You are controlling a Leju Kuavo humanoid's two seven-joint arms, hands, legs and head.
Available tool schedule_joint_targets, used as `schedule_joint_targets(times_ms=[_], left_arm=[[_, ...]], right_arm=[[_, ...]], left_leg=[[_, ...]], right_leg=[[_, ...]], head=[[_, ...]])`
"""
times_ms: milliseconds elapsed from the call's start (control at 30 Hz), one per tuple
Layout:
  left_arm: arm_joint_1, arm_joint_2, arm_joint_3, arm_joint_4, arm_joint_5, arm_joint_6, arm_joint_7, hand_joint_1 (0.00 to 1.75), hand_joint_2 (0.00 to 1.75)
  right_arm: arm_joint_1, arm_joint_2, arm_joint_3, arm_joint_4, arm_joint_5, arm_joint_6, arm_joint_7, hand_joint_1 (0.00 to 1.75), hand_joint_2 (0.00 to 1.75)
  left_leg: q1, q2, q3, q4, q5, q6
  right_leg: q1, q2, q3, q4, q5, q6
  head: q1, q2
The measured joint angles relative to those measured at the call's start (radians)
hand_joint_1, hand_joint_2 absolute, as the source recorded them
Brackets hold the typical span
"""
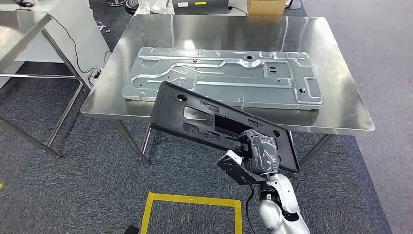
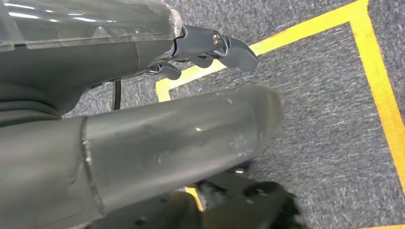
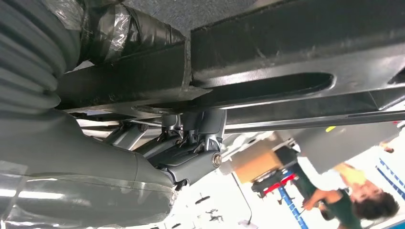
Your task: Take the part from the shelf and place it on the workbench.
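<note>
The right robot hand (image 1: 258, 148) grips one long side of the black plastic panel (image 1: 214, 122), which slants up and left, its far end just over the counter (image 1: 341, 97) edge ahead.

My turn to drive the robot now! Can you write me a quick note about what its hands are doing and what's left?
Right hand: grips the black part, tilted, in front of the workbench's near edge.
Left hand: holds nothing, hangs over the carpet by yellow floor tape.
Silver metal panel lies flat on the workbench.
Done: the part is picked up.
Left: lay it on the workbench and let go.
</note>
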Motion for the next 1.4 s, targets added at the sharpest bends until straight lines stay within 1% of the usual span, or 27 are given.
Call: schedule_joint_targets(times_ms=[33,67,100,133,167,233,300,333,400,433,467,500,567,600,633,733,800,900,933,967,1000,1067,1133,1233,1300,1333,1400], left_arm=[[0.001,0.001,0.0,0.0,-0.001,-0.001,0.001,0.0,0.0],[0.002,0.003,0.0,0.0,-0.002,-0.003,0.001,0.0,0.0],[0.002,0.005,0.0,0.0,-0.002,-0.005,0.002,0.0,0.0],[0.001,0.007,0.0,0.0,-0.003,-0.007,0.002,0.0,0.0],[0.001,0.008,0.0,0.0,-0.003,-0.009,0.003,0.0,0.0],[-0.001,0.008,-0.001,0.0,-0.003,-0.01,0.003,0.0,0.0],[-0.002,0.008,-0.003,0.0,-0.004,-0.011,0.004,0.0,0.0],[-0.003,0.008,-0.004,0.0,-0.004,-0.011,0.005,0.0,0.0],[-0.006,0.008,-0.006,0.0,-0.004,-0.011,0.006,0.0,0.0],[-0.007,0.008,-0.007,0.0,-0.004,-0.011,0.007,0.0,0.0],[-0.006,0.008,-0.007,0.0,-0.004,-0.012,0.007,0.0,0.0],[-0.005,0.008,-0.008,0.0,-0.004,-0.012,0.008,0.0,0.0],[-0.004,0.008,-0.008,0.001,-0.005,-0.013,0.01,0.0,0.0],[-0.004,0.008,-0.009,0.001,-0.005,-0.014,0.011,0.0,0.0],[-0.004,0.008,-0.009,0.001,-0.005,-0.015,0.011,0.0,0.0],[-0.001,0.009,-0.009,0.0,-0.005,-0.022,0.011,0.0,0.0],[-0.002,0.01,-0.009,0.0,-0.005,-0.026,0.01,0.0,0.0],[-0.006,0.01,-0.009,0.0,-0.004,-0.029,0.006,0.0,0.0],[-0.005,0.01,-0.009,0.0,-0.004,-0.029,0.006,0.0,0.0],[-0.004,0.01,-0.009,0.0,-0.004,-0.029,0.006,0.0,0.0],[-0.003,0.01,-0.009,0.0,-0.004,-0.029,0.006,0.0,0.0],[-0.001,0.01,-0.009,0.0,-0.004,-0.028,0.006,0.0,0.0],[-0.002,0.011,-0.009,0.0,-0.004,-0.028,0.007,0.0,0.0],[-0.003,0.01,-0.01,0.0,-0.004,-0.028,0.008,0.0,0.0],[-0.002,0.01,-0.01,0.0,-0.004,-0.028,0.008,0.0,0.0],[-0.002,0.009,-0.01,0.0,-0.004,-0.028,0.008,0.0,0.0],[-0.003,0.009,-0.01,0.0,-0.004,-0.028,0.009,0.0,0.0]], right_arm=[[-0.007,0.002,0.009,0.006,0.005,0.003,0.004,1.75,1.75],[-0.013,0.004,0.017,0.011,0.009,0.005,0.006,1.75,1.75],[-0.02,0.006,0.024,0.017,0.012,0.007,0.008,1.75,1.75],[-0.027,0.008,0.031,0.023,0.014,0.009,0.011,1.75,1.75],[-0.033,0.01,0.037,0.028,0.017,0.011,0.014,1.75,1.75],[-0.046,0.015,0.046,0.037,0.023,0.014,0.019,1.75,1.75],[-0.059,0.019,0.055,0.042,0.031,0.017,0.025,1.75,1.75],[-0.066,0.02,0.059,0.045,0.035,0.017,0.03,1.75,1.75],[-0.074,0.02,0.064,0.055,0.041,0.017,0.04,1.75,1.75],[-0.075,0.02,0.066,0.061,0.042,0.016,0.044,1.75,1.75],[-0.076,0.02,0.067,0.066,0.043,0.016,0.045,1.75,1.75],[-0.077,0.02,0.069,0.071,0.043,0.016,0.046,1.75,1.75],[-0.082,0.02,0.072,0.076,0.047,0.013,0.047,1.75,1.75],[-0.086,0.02,0.073,0.078,0.05,0.011,0.049,1.75,1.75],[-0.093,0.02,0.075,0.079,0.056,0.009,0.052,1.75,1.75],[-0.124,0.02,0.083,0.077,0.081,0.012,0.073,1.75,1.75],[-0.16,0.017,0.088,0.068,0.109,0.025,0.101,1.75,1.75],[-0.221,-0.001,0.091,0.05,0.188,0.044,0.162,1.75,1.75],[-0.235,-0.012,0.091,0.047,0.222,0.047,0.185,1.75,1.75],[-0.243,-0.025,0.089,0.044,0.256,0.049,0.205,1.75,1.75],[-0.246,-0.039,0.085,0.042,0.285,0.048,0.22,1.75,1.75],[-0.247,-0.061,0.073,0.039,0.322,0.046,0.229,1.75,1.75],[-0.248,-0.076,0.063,0.036,0.334,0.042,0.225,1.75,1.75],[-0.248,-0.086,0.059,0.031,0.339,0.041,0.221,1.75,1.75],[-0.248,-0.091,0.057,0.027,0.343,0.04,0.22,1.75,1.75],[-0.249,-0.094,0.055,0.025,0.348,0.039,0.221,1.75,1.75],[-0.245,-0.101,0.048,0.023,0.373,0.037,0.237,1.75,1.75]], left_leg=[[-0.004,0.005,-0.003,-0.053,0.05,0.01],[-0.01,0.016,-0.001,-0.11,0.122,0.022],[-0.016,0.026,0.0,-0.156,0.178,0.032],[-0.022,0.034,0.002,-0.184,0.221,0.038],[-0.026,0.036,0.002,-0.193,0.24,0.04],[-0.023,0.023,0.006,-0.2,0.241,0.04],[-0.014,0.009,0.016,-0.215,0.243,0.044],[-0.01,0.003,0.022,-0.22,0.242,0.047],[-0.008,-0.013,0.028,-0.222,0.238,0.051],[-0.008,-0.022,0.031,-0.222,0.235,0.051],[-0.007,-0.032,0.034,-0.221,0.231,0.05],[-0.006,-0.041,0.038,-0.219,0.228,0.047],[-0.003,-0.054,0.046,-0.215,0.22,0.041],[-0.003,-0.06,0.047,-0.212,0.216,0.037],[-0.003,-0.063,0.046,-0.21,0.214,0.032],[-0.003,-0.067,0.041,-0.211,0.211,0.012],[-0.002,-0.044,0.029,-0.182,0.193,0.001],[0.003,-0.008,-0.053,-0.009,0.116,-0.01],[0.004,-0.004,-0.083,0.046,0.099,-0.013],[0.005,-0.003,-0.098,0.072,0.101,-0.014],[0.005,-0.001,-0.096,0.061,0.121,-0.015],[0.006,0.002,-0.039,-0.062,0.193,-0.011],[0.003,0.006,0.02,-0.175,0.225,-0.004],[0.0,0.004,0.039,-0.206,0.209,0.016],[0.002,0.001,0.056,-0.215,0.202,0.03],[0.003,0.0,0.066,-0.219,0.198,0.037],[0.002,-0.001,0.084,-0.222,0.186,0.047]], right_leg=[[0.004,-0.004,0.019,0.0,-0.014,0.0],[0.007,-0.008,0.034,-0.001,-0.026,0.0],[0.01,-0.012,0.046,-0.001,-0.037,0.002],[0.013,-0.015,0.053,-0.001,-0.047,0.005],[0.014,-0.019,0.057,-0.003,-0.053,0.011],[0.016,-0.027,0.062,-0.006,-0.064,0.022],[0.014,-0.013,0.051,0.025,-0.087,0.033],[0.011,0.0,0.029,0.069,-0.109,0.038],[0.001,0.015,-0.05,0.203,-0.156,0.048],[-0.004,0.016,-0.088,0.254,-0.162,0.053],[-0.008,0.016,-0.112,0.275,-0.15,0.057],[-0.012,0.017,-0.115,0.252,-0.115,0.059],[-0.016,0.023,-0.081,0.133,-0.025,0.059],[-0.016,0.028,-0.06,0.074,0.006,0.055],[-0.014,0.033,-0.049,0.038,0.02,0.051],[-0.011,0.038,-0.045,0.015,0.019,0.033],[-0.015,0.036,-0.038,0.005,0.018,0.019],[-0.015,0.026,-0.025,0.001,0.012,0.007],[-0.014,0.022,-0.021,0.002,0.009,0.007],[-0.014,0.019,-0.015,0.002,0.004,0.009],[-0.014,0.016,-0.008,0.002,-0.001,0.011],[-0.015,0.01,0.009,0.002,-0.014,0.019],[-0.012,0.008,0.021,0.0,-0.025,0.029],[-0.008,0.009,0.029,-0.001,-0.026,0.046],[-0.01,0.01,0.019,0.032,-0.031,0.054],[-0.011,0.011,-0.004,0.074,-0.042,0.057],[-0.013,0.015,-0.085,0.196,-0.081,0.063]], head=[[0.0,0.0],[0.0,0.0],[0.0,0.0],[0.0,0.0],[-0.001,0.0],[-0.002,0.0],[-0.002,0.0],[-0.002,0.0],[-0.002,0.0],[-0.002,0.0],[-0.002,0.0],[-0.002,0.0],[-0.002,0.0],[-0.002,0.0],[-0.002,0.0],[-0.002,0.0],[-0.002,0.0],[-0.002,0.0],[-0.002,0.0],[-0.002,0.0],[-0.003,0.0],[-0.002,0.0],[-0.002,0.0],[-0.002,0.0],[-0.002,0.0],[-0.002,0.0],[-0.001,0.0]])
